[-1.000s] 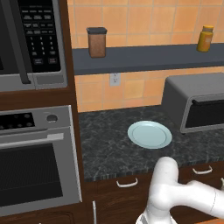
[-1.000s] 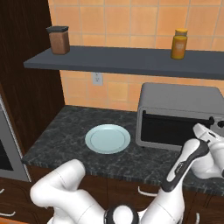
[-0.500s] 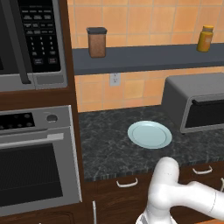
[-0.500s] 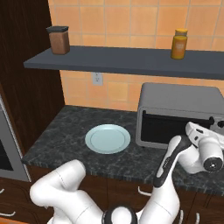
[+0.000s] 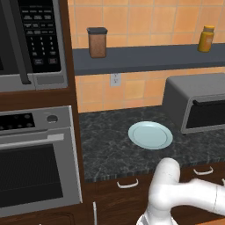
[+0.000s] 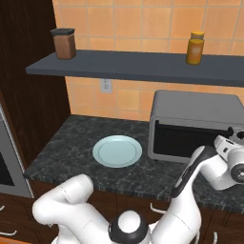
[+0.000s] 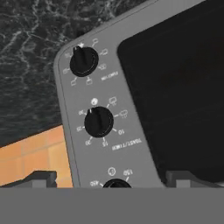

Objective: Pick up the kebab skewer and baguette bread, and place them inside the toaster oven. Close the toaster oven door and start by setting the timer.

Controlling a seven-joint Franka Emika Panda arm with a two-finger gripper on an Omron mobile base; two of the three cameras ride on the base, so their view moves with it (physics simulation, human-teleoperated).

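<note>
The toaster oven [image 6: 195, 114] stands on the counter at the right, a grey box with a rounded top. The toaster oven door [image 6: 188, 140] is shut, its handle bar along the top edge. In the hand view, which is rolled over, the dark glass [image 7: 175, 87] lies beside the grey control panel with three black knobs: one [image 7: 84, 60], a timer-marked one [image 7: 99, 121] and one at the bottom edge [image 7: 116, 183]. My gripper [image 7: 116, 179] is open a short way in front of that panel, touching nothing. My hand [image 6: 232, 161] hangs before the oven's right front. The kebab skewer and baguette bread are out of view.
A pale blue plate [image 5: 149, 135] lies bare on the dark stone counter [image 5: 110, 149], left of the toaster oven. A shelf above carries a brown jar [image 5: 97, 42] and a yellow bottle [image 5: 205, 38]. A microwave [image 5: 30, 39] and wall oven [image 5: 37, 162] stand at the left.
My hand has drawn back and slightly down from the toaster oven's right front. The oven, door and plate stay as they were.
</note>
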